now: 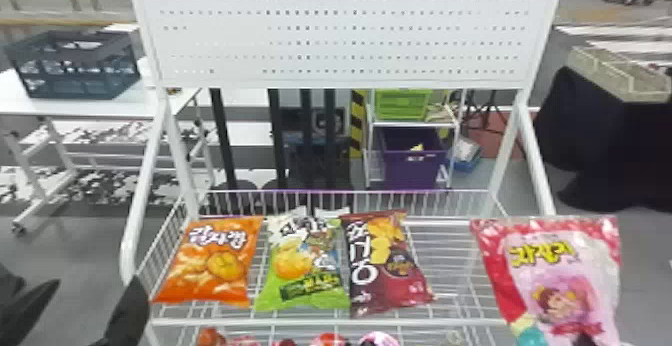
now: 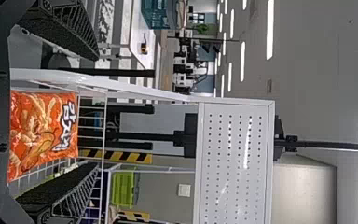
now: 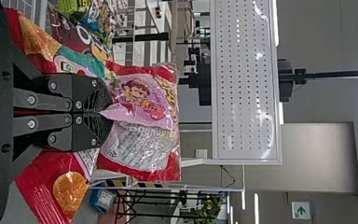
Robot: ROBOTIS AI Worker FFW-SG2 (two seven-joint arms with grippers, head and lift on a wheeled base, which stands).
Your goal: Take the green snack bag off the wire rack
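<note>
- The left gripper [image 1: 95,281] is at the rack's front left corner, its jaws spread wide with nothing between them; the head view's bottom edge cuts it off.
- An orange bag [image 1: 212,262] lies at the left end of the wire rack [image 1: 250,322]; in the left wrist view its lower part runs out of sight behind the gripper's dark body.
- The green snack bag [image 1: 305,270] lies on the rack between the orange bag and a dark red bag [image 1: 387,265]. Its right edge meets the dark red one; whether they overlap is hard to make out.
- Below, red and pink packs [image 1: 330,341] are cut off by the bottom edge; what they are I cannot tell.
- The right gripper [image 3: 103,112] has its jaws clamped on a pink-and-red bag [image 1: 560,270], whose film hides part of the rack's front right corner.
- The shelf is white wire, under a white perforated panel [image 1: 350,45].
- Behind, left to right: a dark crate [image 1: 75,82] on a white table [image 1: 30,105], a lime crate [image 1: 402,104] above a purple bin [image 1: 412,170], then a pale tray [image 1: 620,77] on black cloth [image 1: 615,155].
</note>
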